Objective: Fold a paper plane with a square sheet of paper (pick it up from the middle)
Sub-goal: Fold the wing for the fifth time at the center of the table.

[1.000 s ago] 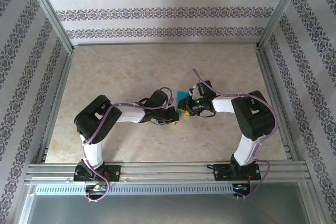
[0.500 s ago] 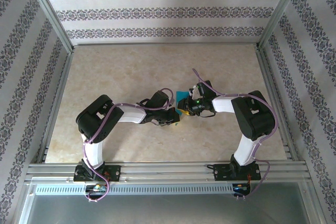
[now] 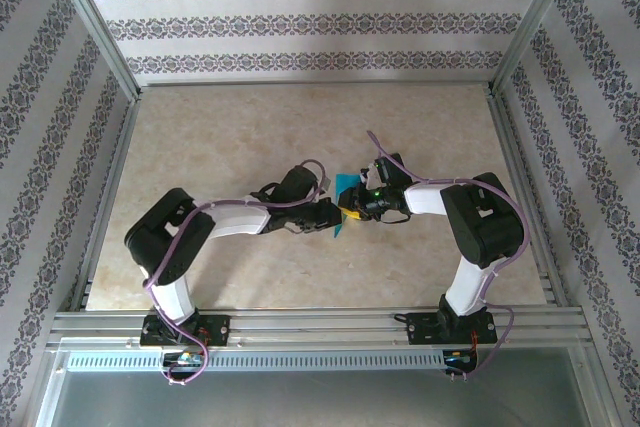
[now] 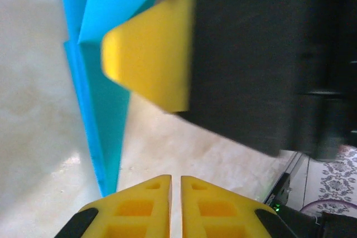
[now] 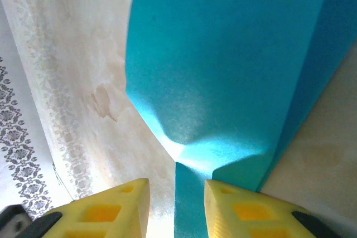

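Scene: two robot arms meet over the middle of a pale table (image 3: 230, 137). The left arm reaches in from 9 o'clock and the right from 3 o'clock.
Paper: the teal paper plane (image 3: 344, 188) sits at the table's centre between the two arms. It is a narrow creased shape, broad toward 12 o'clock and tapering to a point toward 6 o'clock.
Left gripper: the left gripper (image 4: 175, 181) has its fingers drawn almost together with nothing between them. The paper lies just beside it.
Right gripper: the right gripper (image 5: 176, 185) has its fingers partly apart, astride a fold of the paper. The paper touches one finger and a sliver of table shows by the other. Whether it truly clamps the paper cannot be told.
Done: the main folds appear made, since the paper is no longer square.
Left: probably sharpening the creases, shaping the wings and letting go.
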You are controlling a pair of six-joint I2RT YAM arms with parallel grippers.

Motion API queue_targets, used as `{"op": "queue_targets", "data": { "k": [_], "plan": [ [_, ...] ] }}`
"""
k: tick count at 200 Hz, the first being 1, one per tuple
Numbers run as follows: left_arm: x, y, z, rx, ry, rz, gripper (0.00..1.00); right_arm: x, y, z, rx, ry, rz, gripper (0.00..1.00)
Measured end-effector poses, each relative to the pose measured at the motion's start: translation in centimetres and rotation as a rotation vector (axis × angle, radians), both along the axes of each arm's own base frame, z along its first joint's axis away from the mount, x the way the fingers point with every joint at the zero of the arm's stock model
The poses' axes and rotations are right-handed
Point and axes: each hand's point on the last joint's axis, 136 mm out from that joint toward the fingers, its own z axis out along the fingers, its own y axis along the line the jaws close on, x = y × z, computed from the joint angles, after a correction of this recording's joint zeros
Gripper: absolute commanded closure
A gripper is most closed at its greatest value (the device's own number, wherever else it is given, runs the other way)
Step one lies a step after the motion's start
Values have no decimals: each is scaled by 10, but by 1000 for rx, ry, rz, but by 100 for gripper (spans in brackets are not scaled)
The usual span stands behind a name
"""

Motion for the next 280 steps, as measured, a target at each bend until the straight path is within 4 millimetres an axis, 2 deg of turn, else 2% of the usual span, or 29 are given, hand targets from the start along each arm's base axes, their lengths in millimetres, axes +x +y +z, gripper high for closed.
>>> {"op": "queue_targets", "data": {
  "k": [20, 67, 117, 166, 228, 280],
  "plan": [
    [3, 2, 6, -5, -16, 7, 89, 1, 0, 0, 3, 7, -9, 66],
    [1, 4, -22, 35, 39, 11, 92, 1, 0, 0, 5, 12, -14, 65],
    [-2, 6, -41, 68, 77, 15, 95, 1, 0, 1, 8, 17, -21, 65],
    [-2, 7, -47, 89, 89, 20, 96, 5, -2, 8, 10, 1, -35, 65],
    [-2, 4, -49, 100, 100, 13, 96, 21, -10, 21, -2, -53, -55, 65],
    [-3, 1, -49, 113, 106, 4, 96, 33, -8, 15, -30, -66, -42, 65]
  ]
}}
